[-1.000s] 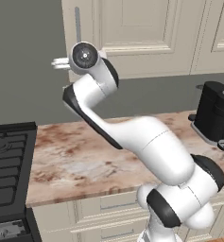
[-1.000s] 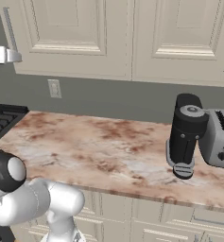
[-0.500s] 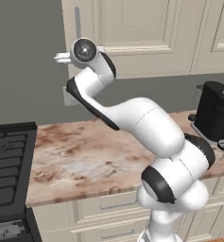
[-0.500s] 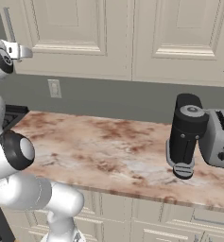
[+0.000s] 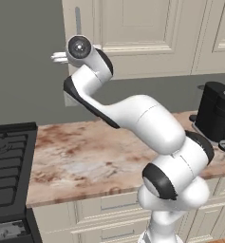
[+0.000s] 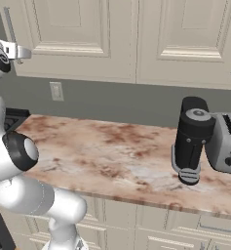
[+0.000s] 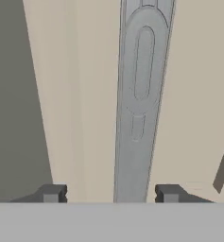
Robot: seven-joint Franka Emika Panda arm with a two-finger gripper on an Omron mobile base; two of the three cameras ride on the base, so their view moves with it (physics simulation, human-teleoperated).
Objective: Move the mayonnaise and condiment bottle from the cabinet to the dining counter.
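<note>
The cabinet (image 5: pixel 133 28) is cream-beige with panelled doors, and every door in view is shut. The mayonnaise and the condiment bottle are hidden behind them. My gripper (image 5: pixel 57 57) is raised to the long grey bar handle (image 5: pixel 78 19) on the left door. In the hand view the handle (image 7: pixel 139 94) runs up between my two dark fingertips (image 7: pixel 52 194), with a gap on each side, so the gripper (image 7: pixel 111 194) is open around it. From the right base view the gripper (image 6: pixel 23 52) sits at the lower part of the handle (image 6: pixel 9 27). The dining counter is out of view.
Below the cabinet runs a marbled counter (image 5: pixel 85 156) over cream drawers. A black coffee machine (image 6: pixel 192 139) and a silver toaster (image 6: pixel 226 144) stand at its right end. A black stove (image 5: pixel 7 161) lies to the left. A wall outlet (image 6: pixel 56 91) sits under the cabinet.
The arm's elbow and lower links have swung round while the hand stays at the cabinet handle. The hand has edged a little right in the right base view.
</note>
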